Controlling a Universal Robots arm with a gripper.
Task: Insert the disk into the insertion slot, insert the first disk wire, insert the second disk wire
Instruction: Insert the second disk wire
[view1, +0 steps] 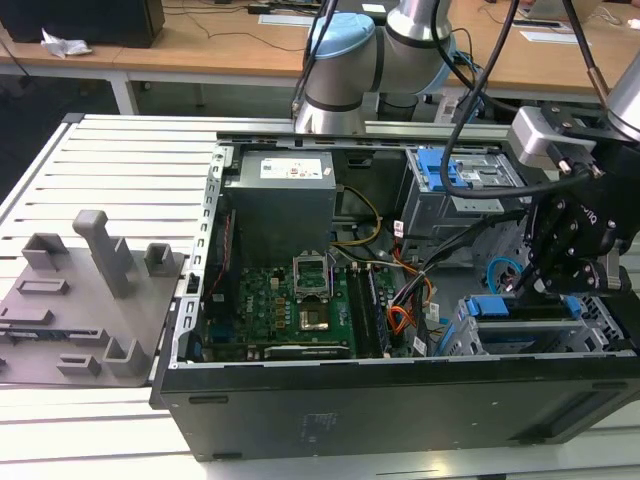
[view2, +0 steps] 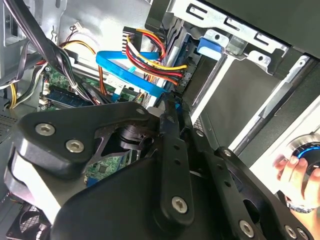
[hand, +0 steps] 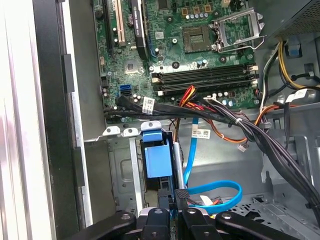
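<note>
1. The gripper (hand: 176, 201) is down at the rear edge of the disk (hand: 159, 159). Its jaws look closed on the black connector of the blue wire (hand: 215, 192), though the contact faces are partly hidden.
2. The disk sits inside the insertion slot (hand: 122, 170), low in the computer case (view1: 300, 400) toward the exterior view's right. Its blue carrier frame lies between the cage walls, so the first step is judged complete.
3. In the second wrist view, a red, yellow and black wire bundle (view2: 150, 52) ends just beside the disk's edge. Whether it is seated cannot be told.
4. Step in hand, as judged: mating the blue wire's connector to the disk.
5. Recommendations:
   - Keep the connector square to its port and push straight along the disk's plane.
   - Leave the wire's loop slack.
   - Keep clear of the black cable harness (hand: 280, 145) crossing nearby, as a tilted entry risks jamming.
</note>
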